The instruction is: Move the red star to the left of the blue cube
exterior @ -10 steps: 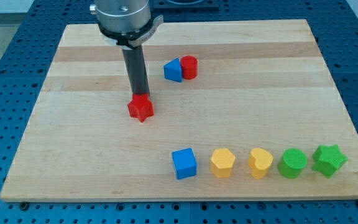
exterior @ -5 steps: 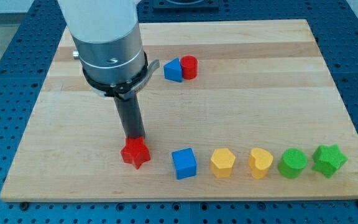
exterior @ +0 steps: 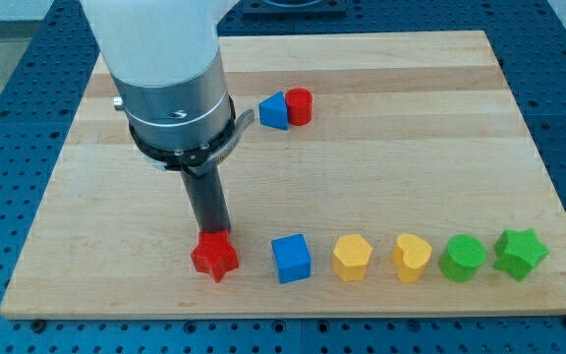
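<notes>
Our rod comes down from the view's top-left, and my tip [exterior: 211,234] meets the upper edge of the red star [exterior: 214,257], touching it from the side toward the view's top; the very end of the rod is partly masked by the star's top face, so we cannot see the exact contact line. There is no gripper on this arm, so nothing is clasped or let go: the rod simply rests against the star. The red star lies near the bottom edge of the wooden board [exterior: 440,128], just to the view's left of the blue cube [exterior: 291,259], with a narrow gap of bare wood between them. To the view's right of the cube the row runs on: a yellow block [exterior: 352,257] of hexagonal shape, a yellow heart [exterior: 412,257], a green cylinder [exterior: 462,258] and a green star [exterior: 520,253]. Near the top of the board a blue triangular block [exterior: 274,110] touches a red cylinder [exterior: 300,105]. The arm's large grey and white body [exterior: 170,79] is cut off by the view's top edge and hides part of the board behind it. We can read no writing or labels anywhere.
</notes>
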Motion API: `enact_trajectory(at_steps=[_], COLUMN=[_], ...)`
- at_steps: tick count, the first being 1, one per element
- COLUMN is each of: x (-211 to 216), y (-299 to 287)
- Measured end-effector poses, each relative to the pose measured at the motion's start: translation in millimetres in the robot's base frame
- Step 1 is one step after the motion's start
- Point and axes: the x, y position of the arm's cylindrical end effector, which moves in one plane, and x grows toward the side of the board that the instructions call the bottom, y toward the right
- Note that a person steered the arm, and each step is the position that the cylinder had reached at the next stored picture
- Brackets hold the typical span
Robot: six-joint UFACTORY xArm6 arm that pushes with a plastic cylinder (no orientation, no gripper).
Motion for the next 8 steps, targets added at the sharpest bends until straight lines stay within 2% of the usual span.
enact_trajectory(at_steps=[8], x=[0], y=[22])
